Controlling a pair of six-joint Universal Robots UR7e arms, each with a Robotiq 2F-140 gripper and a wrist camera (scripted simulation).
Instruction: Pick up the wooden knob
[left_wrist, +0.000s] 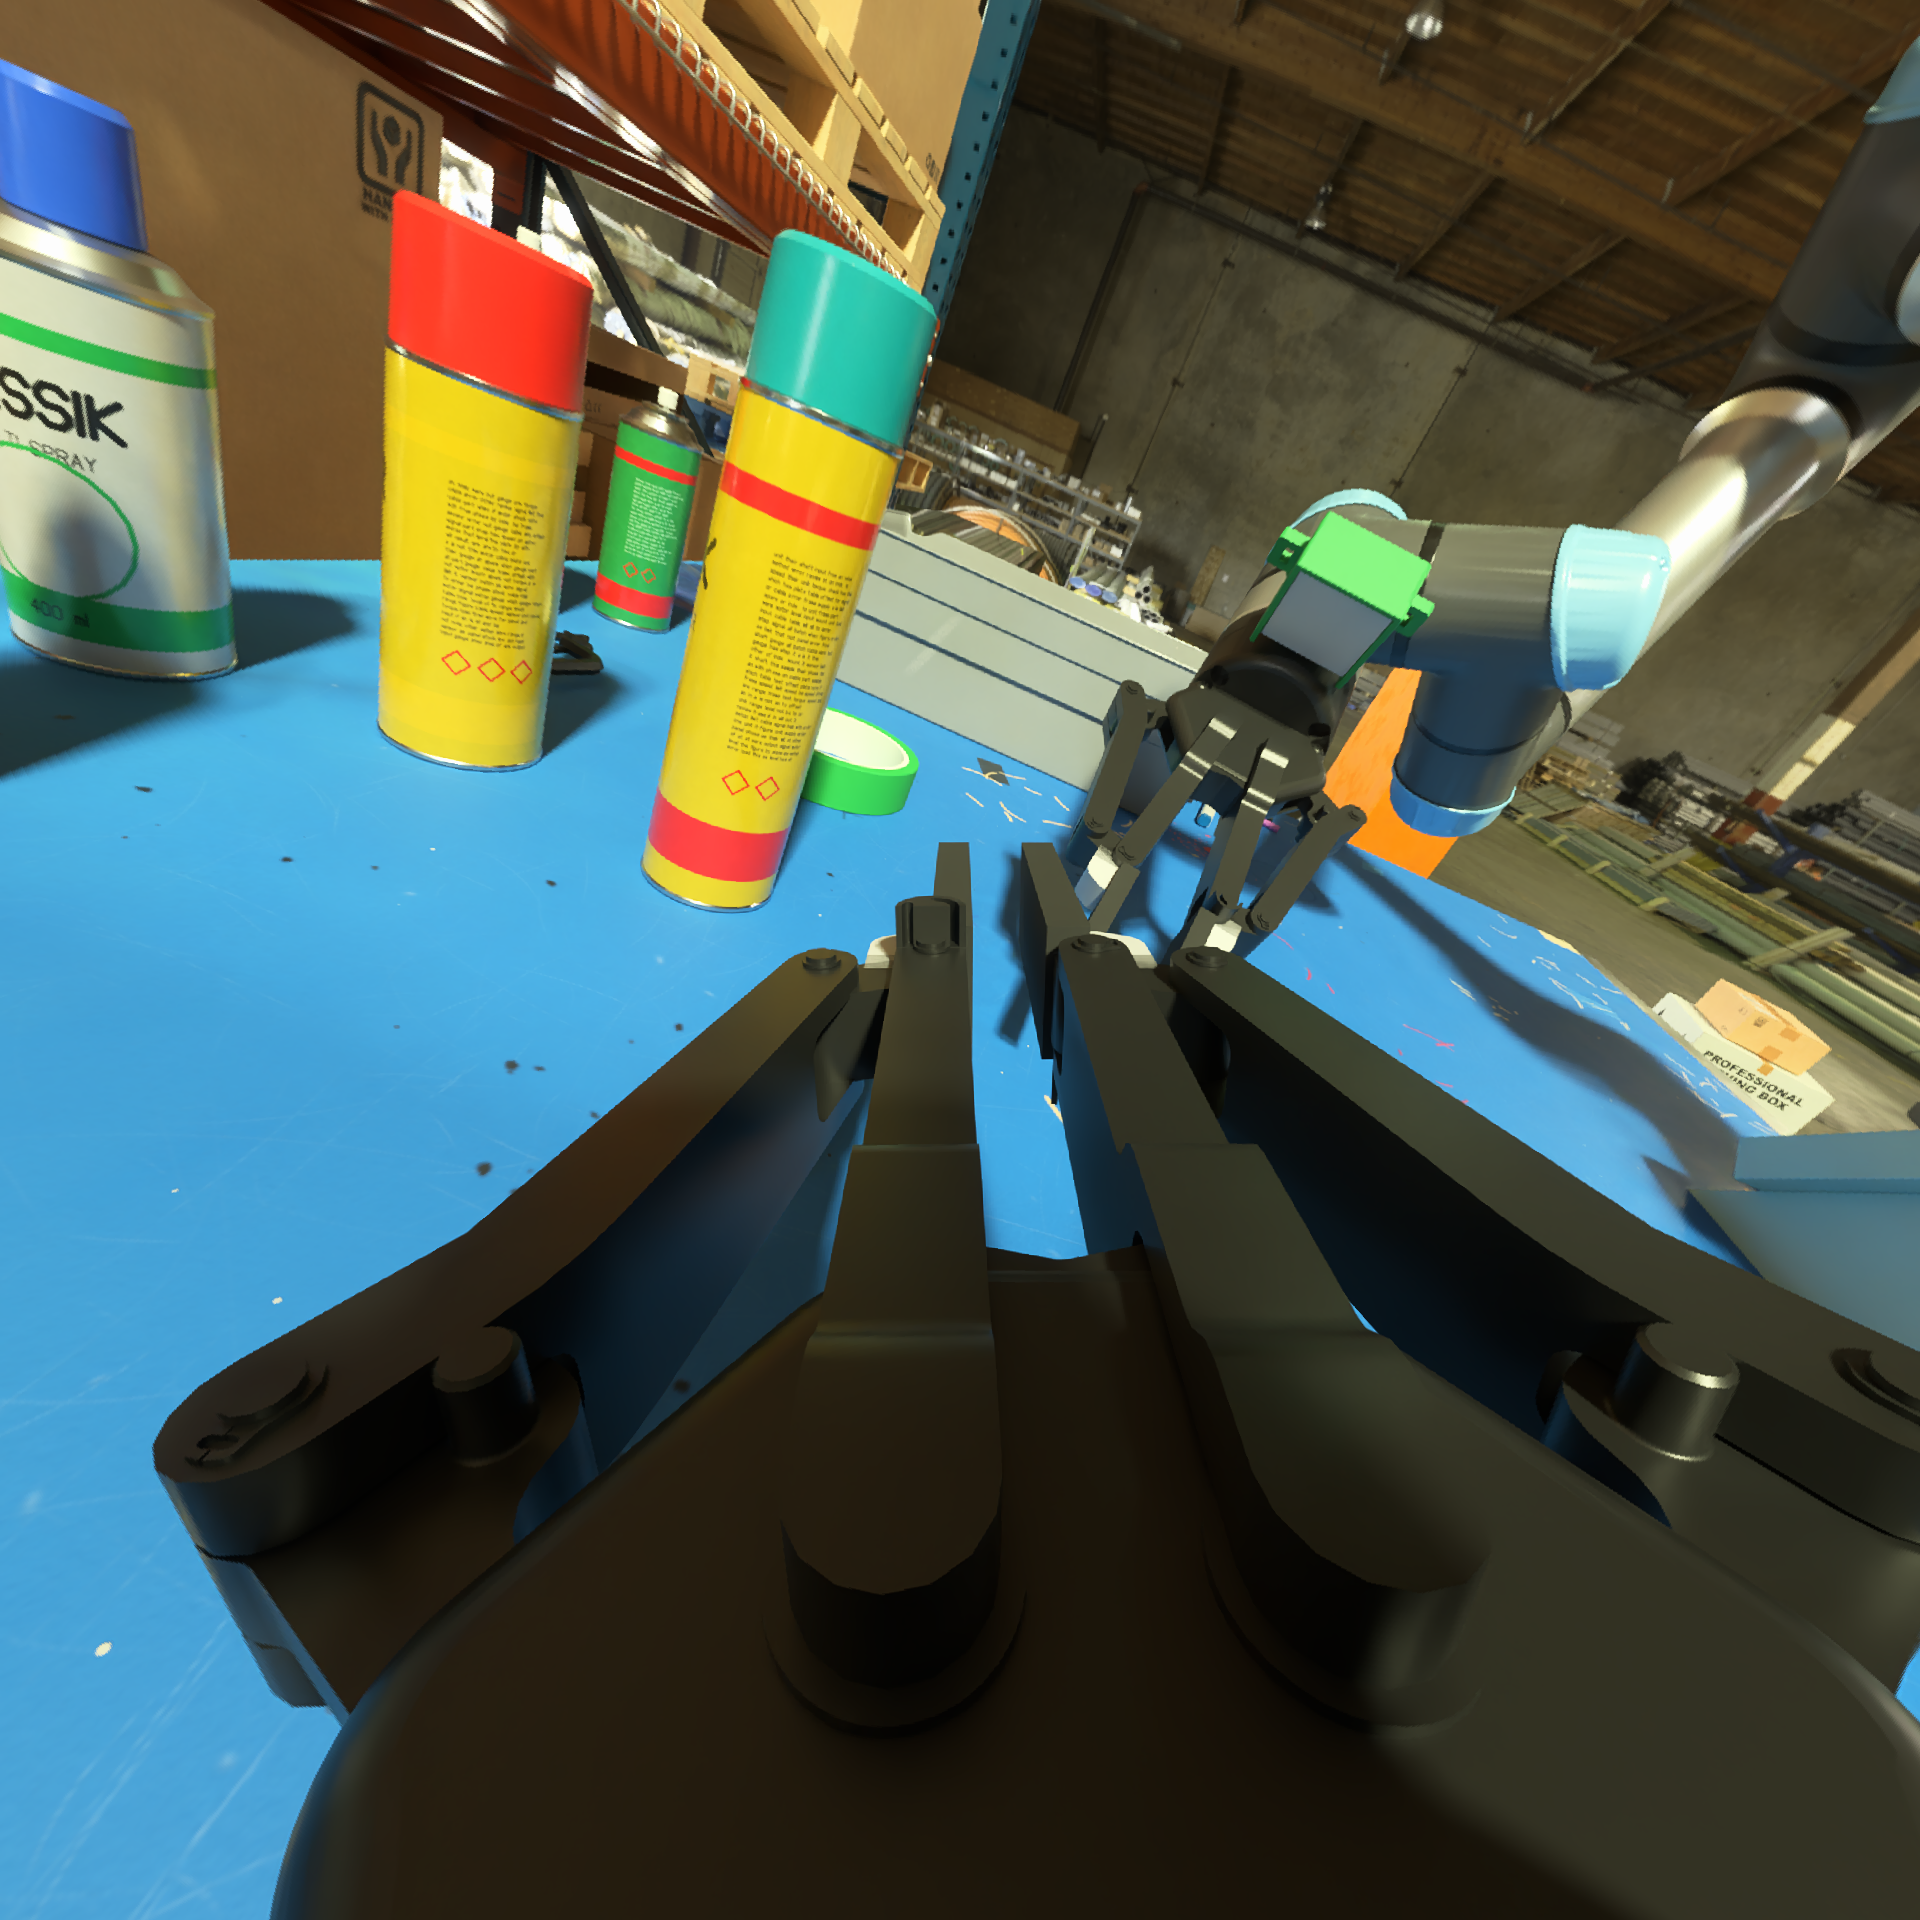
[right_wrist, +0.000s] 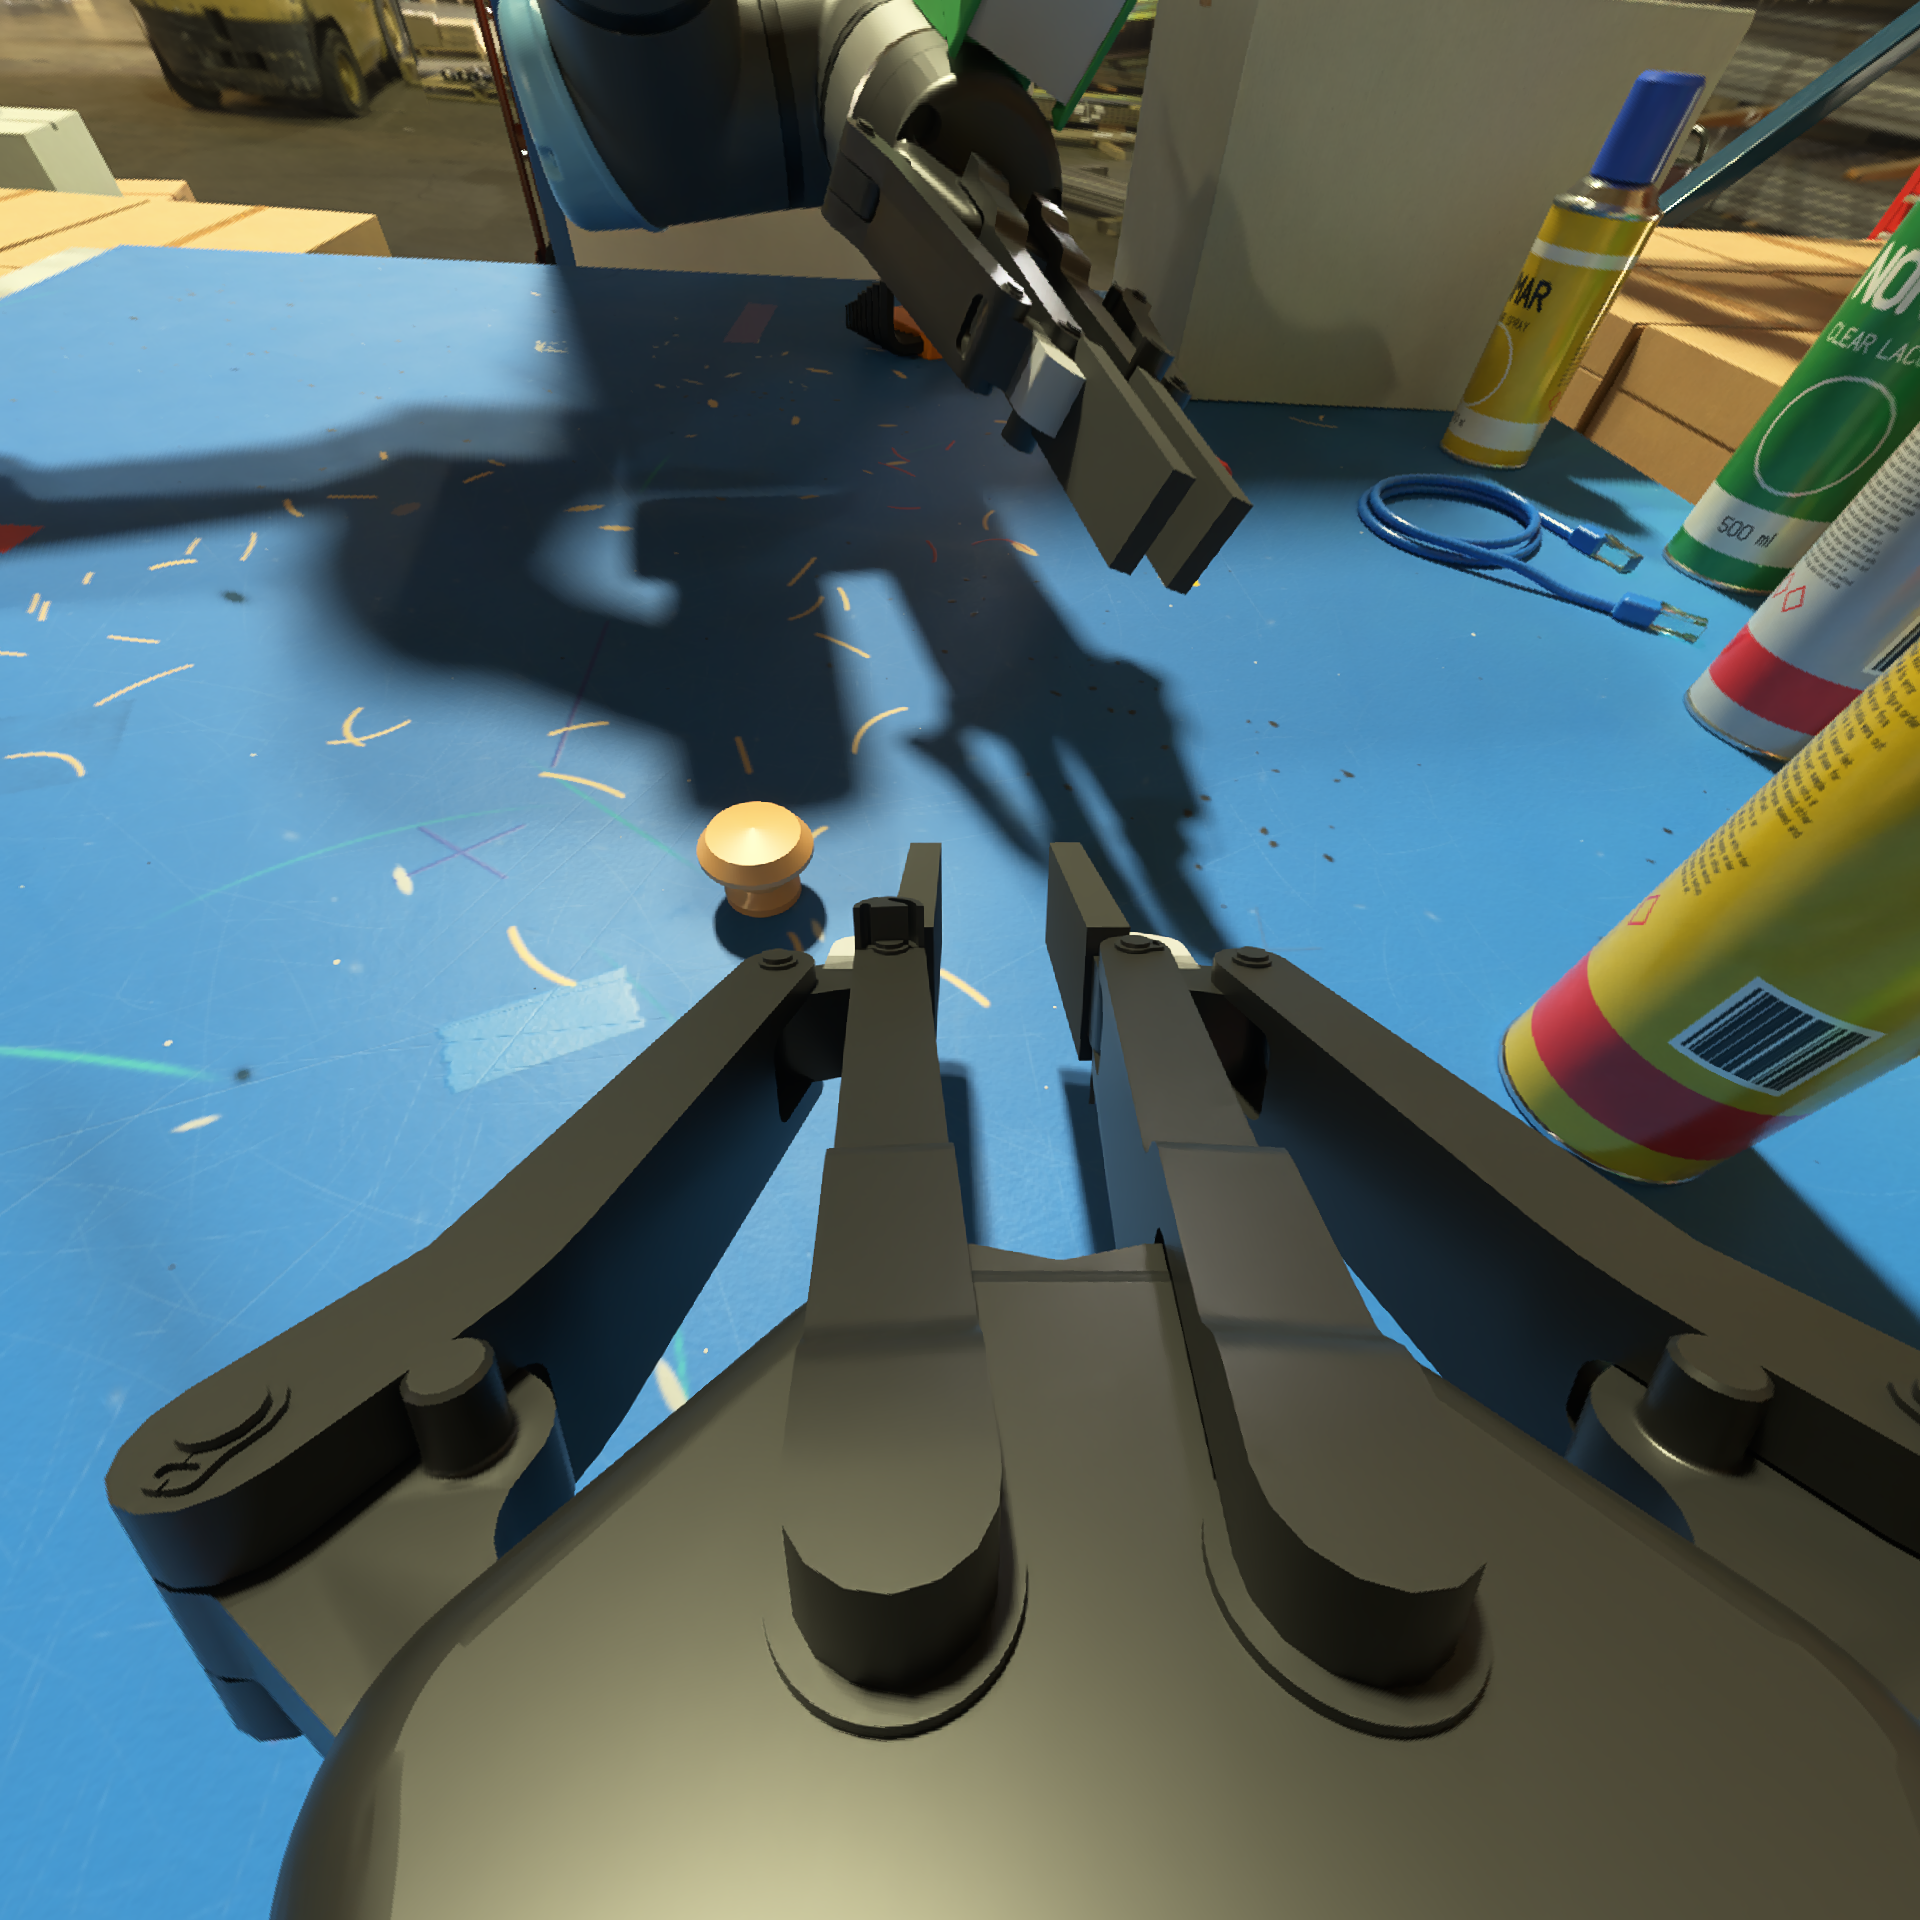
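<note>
The wooden knob (right_wrist: 755, 857) is small, round and light tan. It stands upright on the blue table (right_wrist: 312, 1143) in the right wrist view, just left of and slightly beyond my right gripper's left fingertip, apart from it. My right gripper (right_wrist: 997, 883) is low over the table with its jaws a little apart and empty; it also shows in the left wrist view (left_wrist: 1153, 914). My left gripper (left_wrist: 995, 873) is shut and empty, and hangs above the table beyond the knob in the right wrist view (right_wrist: 1179, 540). The knob is hidden in the left wrist view.
Tall spray cans stand nearby: a red-capped one (left_wrist: 473, 488), a teal-capped one (left_wrist: 779, 582), a blue-capped one (left_wrist: 94, 374) and a yellow one close at the right (right_wrist: 1714, 987). There are also a green tape roll (left_wrist: 862, 764), a blue cable (right_wrist: 1496, 530) and a white box (right_wrist: 1351, 208).
</note>
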